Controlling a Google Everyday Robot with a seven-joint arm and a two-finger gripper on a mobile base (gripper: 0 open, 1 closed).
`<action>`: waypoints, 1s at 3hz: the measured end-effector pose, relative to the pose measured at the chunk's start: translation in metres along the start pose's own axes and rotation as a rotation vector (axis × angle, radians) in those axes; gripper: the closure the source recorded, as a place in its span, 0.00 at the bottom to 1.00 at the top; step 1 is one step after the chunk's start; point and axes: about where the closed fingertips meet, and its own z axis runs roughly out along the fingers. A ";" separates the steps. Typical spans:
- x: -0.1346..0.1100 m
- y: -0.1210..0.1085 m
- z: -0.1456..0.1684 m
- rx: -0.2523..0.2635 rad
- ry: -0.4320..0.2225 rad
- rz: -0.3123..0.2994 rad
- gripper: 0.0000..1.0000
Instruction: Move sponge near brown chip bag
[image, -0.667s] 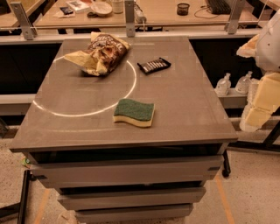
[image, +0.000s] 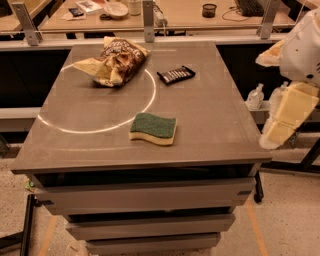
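The sponge (image: 153, 128), dark green on top with a pale yellow base, lies flat on the grey table (image: 210, 115), near the front and a little right of the middle. The brown chip bag (image: 113, 62), crumpled with tan ends, lies at the table's far left. My gripper (image: 286, 116), white and cream, hangs off the table's right edge, level with the sponge and well to its right. It holds nothing that I can see.
A small black flat packet with white stripes (image: 175, 74) lies right of the chip bag. A white arc (image: 150, 97) of light is reflected on the tabletop. A counter with clutter (image: 165, 15) runs behind. Bottles (image: 256, 96) stand on a low ledge at the right.
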 end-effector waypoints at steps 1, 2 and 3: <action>-0.038 0.005 0.028 -0.064 -0.200 -0.024 0.00; -0.077 0.013 0.051 -0.089 -0.355 0.025 0.00; -0.084 0.010 0.051 -0.073 -0.377 0.029 0.00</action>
